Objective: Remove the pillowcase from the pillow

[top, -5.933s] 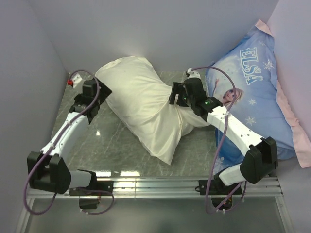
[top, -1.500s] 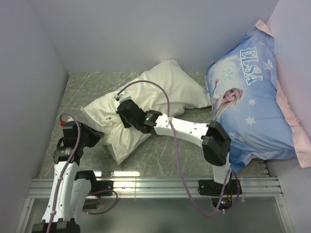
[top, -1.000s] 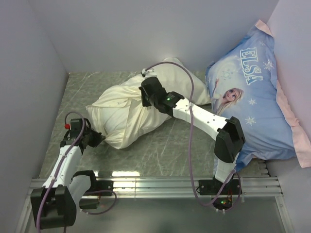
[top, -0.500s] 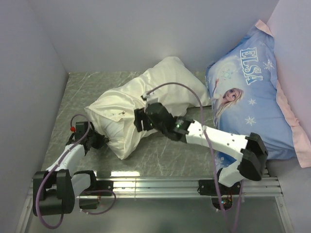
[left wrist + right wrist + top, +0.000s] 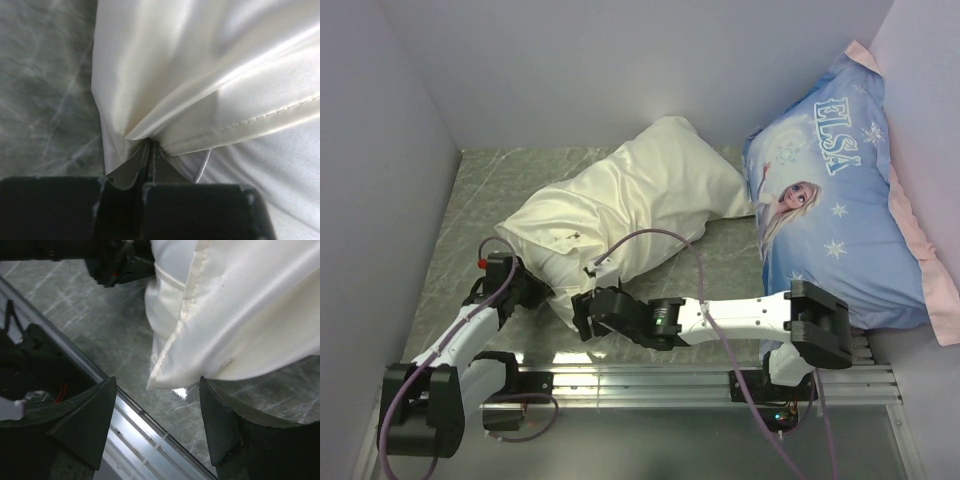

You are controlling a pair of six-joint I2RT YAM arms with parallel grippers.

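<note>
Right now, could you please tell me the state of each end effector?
Left end effector: closed on a fold of the pillowcase.
Right end effector: open, holding nothing.

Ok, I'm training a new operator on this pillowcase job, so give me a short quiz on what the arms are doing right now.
1. Pick one: the left jaws are shut on A) the pillowcase, B) a towel, C) nothing.
2. True or false: the right jaws are clamped on the pillowcase.
3. What lies farthest right in the top view?
Key: 1 A. 2 False; they stand open over its near corner. 3 The blue Elsa pillow.
</note>
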